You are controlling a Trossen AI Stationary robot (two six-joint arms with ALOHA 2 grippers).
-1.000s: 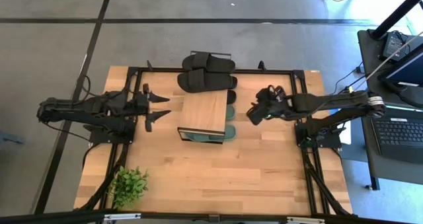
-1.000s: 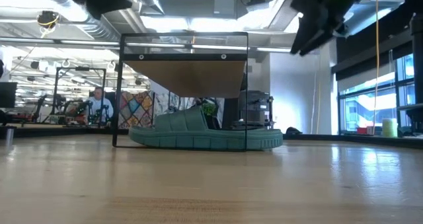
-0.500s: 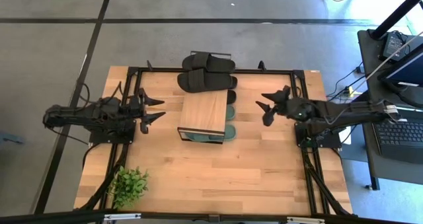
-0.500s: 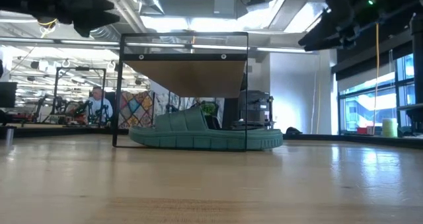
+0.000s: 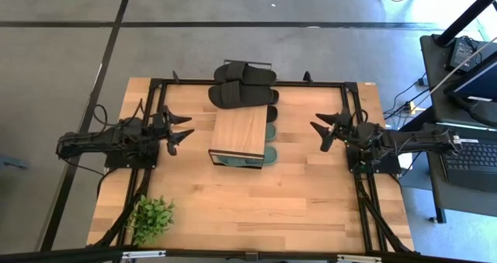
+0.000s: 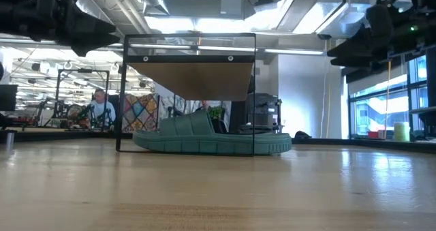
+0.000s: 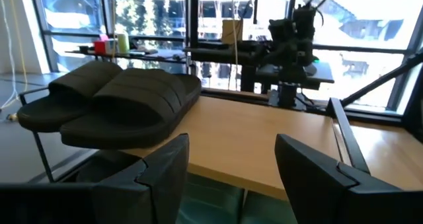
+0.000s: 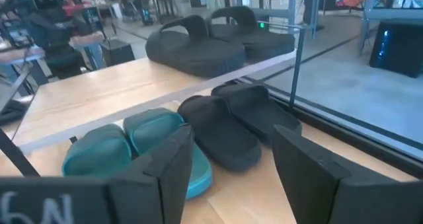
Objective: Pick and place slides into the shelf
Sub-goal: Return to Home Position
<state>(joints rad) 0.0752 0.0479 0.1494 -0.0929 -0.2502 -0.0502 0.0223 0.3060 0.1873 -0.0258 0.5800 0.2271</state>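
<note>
On the wooden desk (image 5: 256,209), black and green rubber slides (image 5: 242,95) are stowed on and under the plank-topped shelf (image 5: 242,129). The left tool (image 5: 180,131) and right tool (image 5: 322,131) are held open and empty, apparently done.

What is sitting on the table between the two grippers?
In the high view, the shelf stands between the left gripper and right gripper, with two black slides on top and green slides peeking out underneath.
</note>
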